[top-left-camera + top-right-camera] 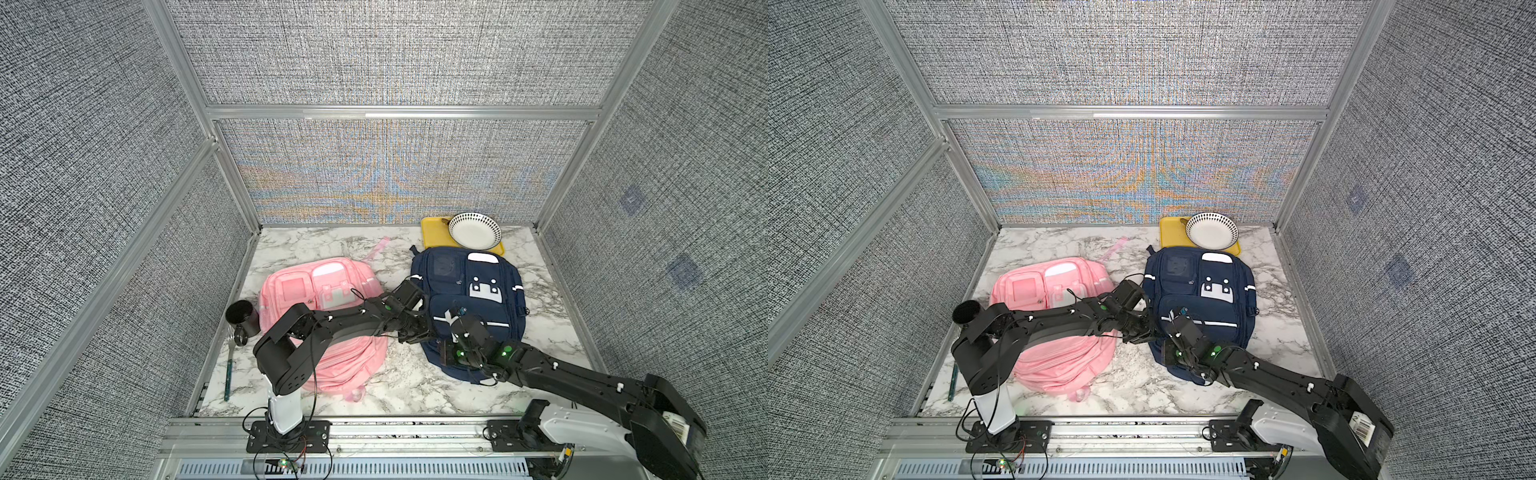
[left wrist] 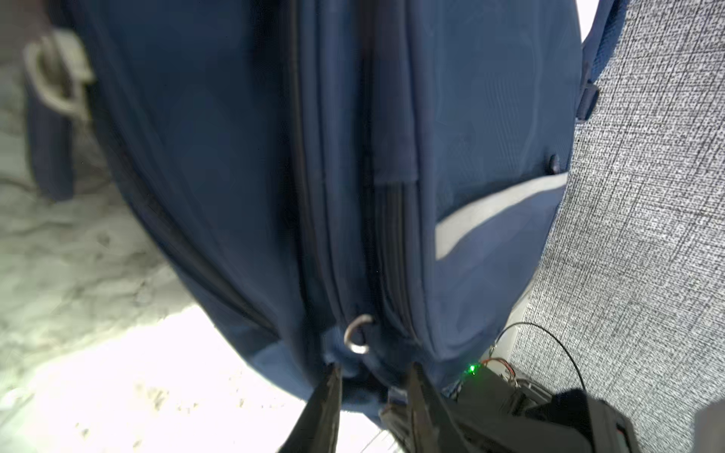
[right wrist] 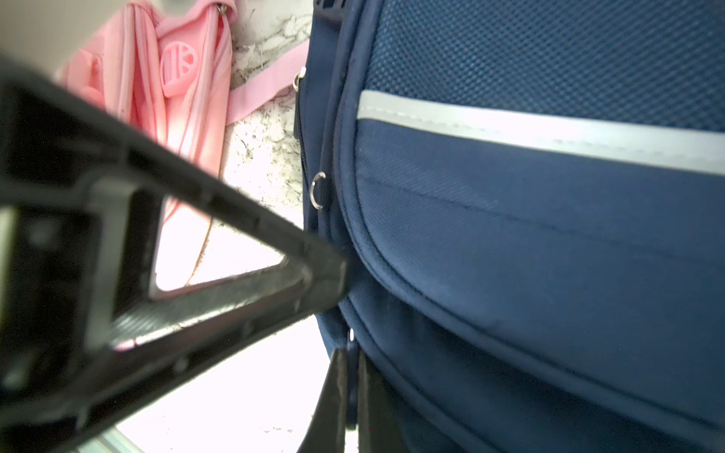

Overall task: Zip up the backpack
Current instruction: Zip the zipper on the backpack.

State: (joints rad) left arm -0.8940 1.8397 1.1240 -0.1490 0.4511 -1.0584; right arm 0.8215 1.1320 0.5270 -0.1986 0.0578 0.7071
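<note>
The navy backpack [image 1: 469, 299] [image 1: 1204, 291] lies flat on the right half of the marble table in both top views. My left gripper [image 1: 419, 332] [image 2: 374, 372] reaches across to its lower left edge, its jaws part open at the navy fabric [image 2: 235, 157] just under a metal ring [image 2: 359, 333]. My right gripper [image 1: 444, 353] [image 3: 353, 357] sits close beside it at the same edge, shut on a thin dark zipper pull. A zipper line runs up the bag's side [image 3: 549, 235] past a ring [image 3: 317, 190]. The left finger [image 3: 235, 274] crosses the right wrist view.
A pink backpack [image 1: 324, 316] lies to the left, under my left arm. A black mug [image 1: 243, 318] and a teal-handled fork [image 1: 228, 370] sit by the left wall. A yellow board [image 1: 432, 237] with a dotted bowl [image 1: 474, 230] stands at the back.
</note>
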